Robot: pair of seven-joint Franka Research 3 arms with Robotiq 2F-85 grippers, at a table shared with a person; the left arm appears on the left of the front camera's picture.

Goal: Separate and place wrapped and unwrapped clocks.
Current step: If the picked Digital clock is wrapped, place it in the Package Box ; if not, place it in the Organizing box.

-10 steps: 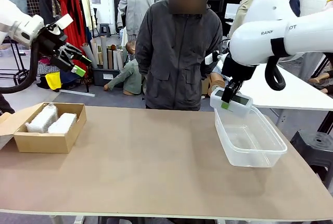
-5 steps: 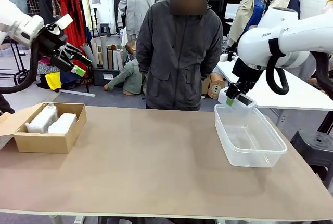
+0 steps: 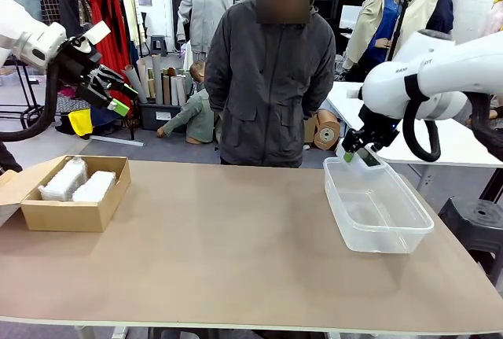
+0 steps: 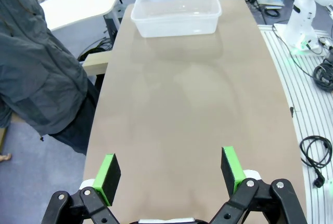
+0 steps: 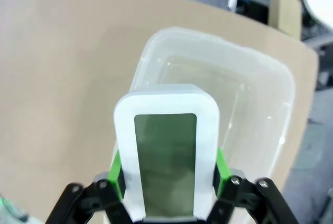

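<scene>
The unwrapped clock [image 5: 165, 156], white with a grey-green screen, is held between the green pads of my right gripper [image 5: 167, 174], which is shut on it. In the front view that gripper [image 3: 354, 152] holds the clock [image 3: 369, 159] tilted over the far end of the clear plastic tub [image 3: 376, 229]. Two wrapped clocks [image 3: 63, 179] [image 3: 94, 186] lie side by side in the open cardboard box [image 3: 63, 215] at the left. My left gripper [image 3: 124, 97] hangs open and empty high above that box; its fingers [image 4: 109, 172] frame bare tabletop, with the tub [image 4: 177, 18] far off.
A person in a dark grey jacket [image 3: 271, 79] stands at the far edge, hands out of sight. The brown tabletop [image 3: 228, 245] stretches between box and tub. A white table [image 3: 448, 138] stands behind the tub, and clothes racks [image 3: 86, 9] at the far left.
My right arm has carried the clock a little right and farther back, to the tub's far end, and tilted it more edge-on. The left arm has not moved.
</scene>
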